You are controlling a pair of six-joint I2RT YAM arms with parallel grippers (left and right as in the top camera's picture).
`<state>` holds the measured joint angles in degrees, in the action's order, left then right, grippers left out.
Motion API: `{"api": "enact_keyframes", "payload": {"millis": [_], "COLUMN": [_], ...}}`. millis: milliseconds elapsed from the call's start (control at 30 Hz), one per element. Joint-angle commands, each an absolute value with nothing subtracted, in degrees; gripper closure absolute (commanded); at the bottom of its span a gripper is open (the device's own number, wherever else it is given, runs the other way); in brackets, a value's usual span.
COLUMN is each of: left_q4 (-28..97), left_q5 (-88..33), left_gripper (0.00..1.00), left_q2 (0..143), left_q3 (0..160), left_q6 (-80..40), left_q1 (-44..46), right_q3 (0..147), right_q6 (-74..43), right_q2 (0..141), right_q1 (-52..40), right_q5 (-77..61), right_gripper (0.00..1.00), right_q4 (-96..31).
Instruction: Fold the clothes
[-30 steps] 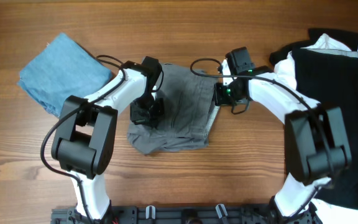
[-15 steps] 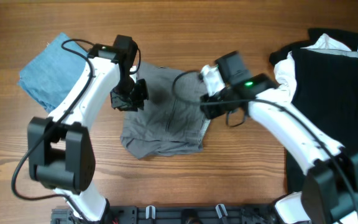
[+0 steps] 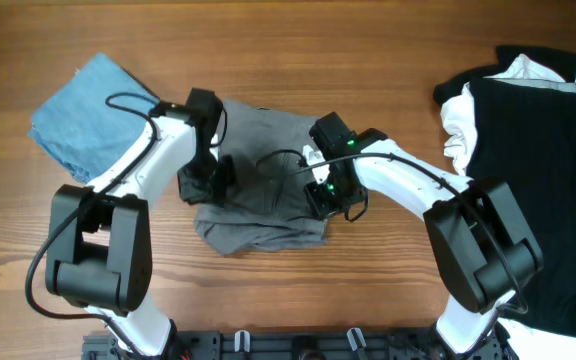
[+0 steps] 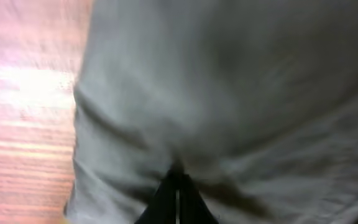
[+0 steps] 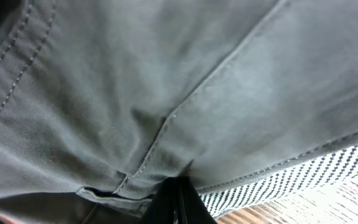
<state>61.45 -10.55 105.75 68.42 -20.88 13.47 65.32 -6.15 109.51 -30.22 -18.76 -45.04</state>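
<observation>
Where they lie rumpled at the middle of the brown wooden table (image 3: pixel 368 50), the mid-grey cotton shorts (image 3: pixel 268 165) are flanked by both arms. The left gripper (image 3: pixel 205 182) sits on their left edge. Its wrist view is blurred, but its dark fingertips (image 4: pixel 176 198) are drawn together, with grey cloth puckering into them. The right gripper (image 3: pixel 326 197) sits at the lower right edge of the shorts, its fingertips (image 5: pixel 178 198) closed on a fold beside a stitched seam. A strip of black-and-white striped lining (image 5: pixel 328 171) shows just beside them along the hem. A folded light blue denim-like cloth (image 3: pixel 93 115) lies well apart at the far left. A heap of black and white garments (image 3: pixel 538 170) covers the right end of the table.
</observation>
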Motion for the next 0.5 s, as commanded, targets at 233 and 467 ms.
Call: {"api": "enact_keyframes", "payload": {"millis": [233, 467], "left_q4": [48.9, 36.77], "left_q5": [-7.01, -9.13], "left_gripper": [0.85, 0.84], "left_q2": [105.82, 105.75], "left_q3": [56.71, 57.04], "left_q6": [-27.99, -28.69], "left_q1": [13.08, 12.84], "right_q3": [66.32, 66.32], "right_q6": [-7.66, -7.66], "right_q2": [99.98, 90.06], "right_q1": [-27.4, -27.4], "right_q5": [-12.08, -11.99], "right_gripper": [0.96, 0.96], "right_q4": [-48.29, -43.53]}}
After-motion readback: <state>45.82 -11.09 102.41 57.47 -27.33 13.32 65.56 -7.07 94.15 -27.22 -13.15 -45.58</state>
